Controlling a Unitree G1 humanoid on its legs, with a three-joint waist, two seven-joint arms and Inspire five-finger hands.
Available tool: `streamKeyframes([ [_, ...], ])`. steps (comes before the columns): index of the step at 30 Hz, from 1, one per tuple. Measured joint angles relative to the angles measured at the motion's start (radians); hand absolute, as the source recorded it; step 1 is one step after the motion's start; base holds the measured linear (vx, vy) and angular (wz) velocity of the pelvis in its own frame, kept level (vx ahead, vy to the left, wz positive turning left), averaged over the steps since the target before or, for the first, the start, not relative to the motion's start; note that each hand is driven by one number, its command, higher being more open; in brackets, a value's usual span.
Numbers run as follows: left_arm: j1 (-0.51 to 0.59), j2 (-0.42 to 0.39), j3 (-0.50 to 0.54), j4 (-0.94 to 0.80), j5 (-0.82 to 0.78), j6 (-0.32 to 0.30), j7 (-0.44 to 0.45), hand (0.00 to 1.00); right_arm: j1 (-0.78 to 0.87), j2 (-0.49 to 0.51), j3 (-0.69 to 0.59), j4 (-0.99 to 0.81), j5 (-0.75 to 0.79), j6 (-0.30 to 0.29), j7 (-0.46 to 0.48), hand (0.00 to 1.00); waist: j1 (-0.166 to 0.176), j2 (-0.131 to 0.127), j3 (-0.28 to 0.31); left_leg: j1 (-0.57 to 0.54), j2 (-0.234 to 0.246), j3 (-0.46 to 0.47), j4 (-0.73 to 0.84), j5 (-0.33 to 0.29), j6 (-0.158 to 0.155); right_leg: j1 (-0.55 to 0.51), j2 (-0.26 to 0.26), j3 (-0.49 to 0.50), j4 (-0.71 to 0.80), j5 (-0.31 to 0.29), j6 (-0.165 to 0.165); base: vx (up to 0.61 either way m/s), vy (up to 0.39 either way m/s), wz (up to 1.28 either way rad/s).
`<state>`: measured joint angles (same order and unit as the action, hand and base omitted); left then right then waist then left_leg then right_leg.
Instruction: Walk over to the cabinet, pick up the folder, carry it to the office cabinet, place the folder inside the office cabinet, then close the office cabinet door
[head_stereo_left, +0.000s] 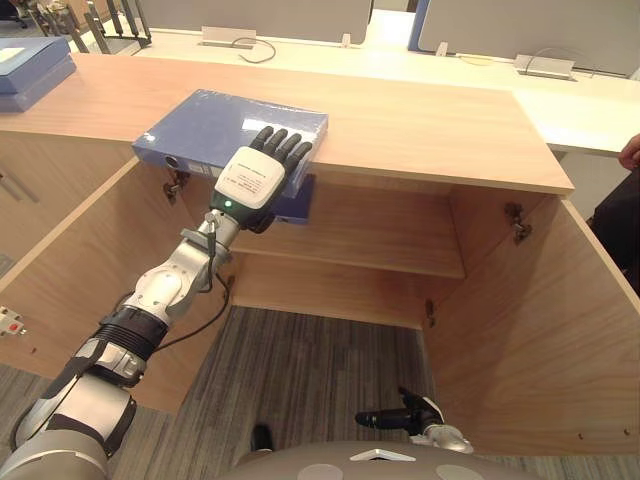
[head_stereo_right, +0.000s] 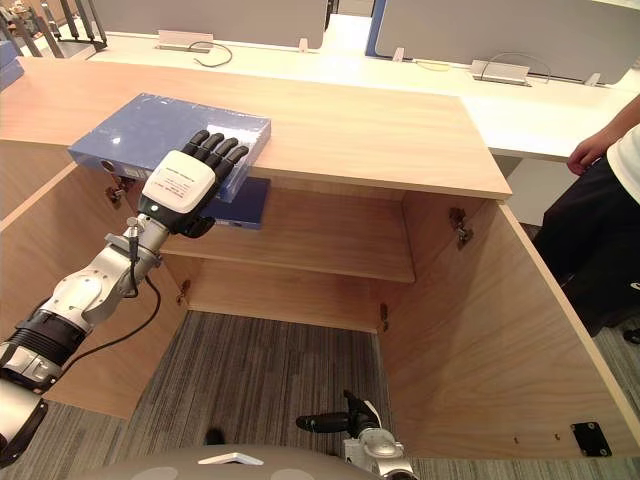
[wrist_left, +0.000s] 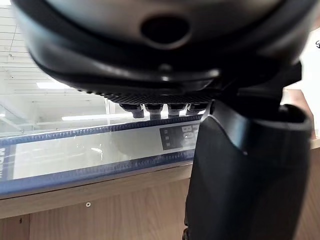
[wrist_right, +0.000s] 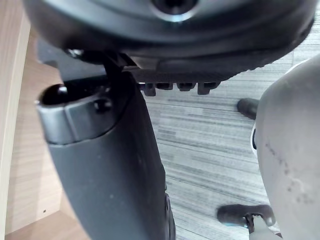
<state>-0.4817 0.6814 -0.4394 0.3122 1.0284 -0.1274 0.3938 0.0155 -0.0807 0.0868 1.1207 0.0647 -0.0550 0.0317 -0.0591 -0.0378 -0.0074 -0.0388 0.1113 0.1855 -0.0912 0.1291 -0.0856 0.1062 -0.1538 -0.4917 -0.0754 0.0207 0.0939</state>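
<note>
The blue flat plastic folder (head_stereo_left: 215, 120) lay on the light wooden surface (head_stereo_left: 430, 130) of the open cabinet (head_stereo_left: 380, 240), one corner hanging over the front edge; this overhang probably gave room for a grip; the left hand (head_stereo_left: 255, 178) was still open there, fingers flat on the cover, thumb seemingly beneath; the right hand (head_stereo_left: 405, 415) hung low over the grey carpet (head_stereo_left: 300, 360), loosely spread and empty.

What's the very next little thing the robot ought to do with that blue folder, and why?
Probably close the left hand on the folder's overhanging corner. The left hand is still open there, fingers on top and thumb apparently beneath, and the open shelf waits right below. The right hand hangs idle, low.
</note>
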Motion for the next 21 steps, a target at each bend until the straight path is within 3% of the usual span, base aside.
streamKeyframes([
  [18,-0.001,0.000,0.039,0.014,0.000,0.026,-0.004,1.00,0.009,-0.002,-0.009,-0.020,0.000,0.000,0.001,1.00,0.003,0.008,0.007,0.012,0.001,0.003,0.000,-0.016,-0.010,0.008,0.000,0.002,0.000,-0.008,-0.009,0.01,-0.001,-0.01],
  [19,-0.001,0.000,0.043,0.014,0.000,0.026,-0.004,0.00,0.009,-0.001,-0.009,-0.021,0.000,0.000,0.001,1.00,0.003,0.008,0.007,0.012,0.001,0.003,0.000,-0.016,-0.010,0.008,0.000,0.002,0.001,-0.008,-0.009,0.00,0.000,0.00],
  [21,-0.001,0.000,0.047,0.014,-0.001,0.026,-0.004,0.00,0.010,-0.001,-0.009,-0.022,0.000,0.000,0.001,1.00,0.003,0.008,0.007,0.012,0.001,0.003,0.000,-0.016,-0.010,0.008,0.000,0.002,0.001,-0.008,-0.009,0.00,0.000,0.00],
])
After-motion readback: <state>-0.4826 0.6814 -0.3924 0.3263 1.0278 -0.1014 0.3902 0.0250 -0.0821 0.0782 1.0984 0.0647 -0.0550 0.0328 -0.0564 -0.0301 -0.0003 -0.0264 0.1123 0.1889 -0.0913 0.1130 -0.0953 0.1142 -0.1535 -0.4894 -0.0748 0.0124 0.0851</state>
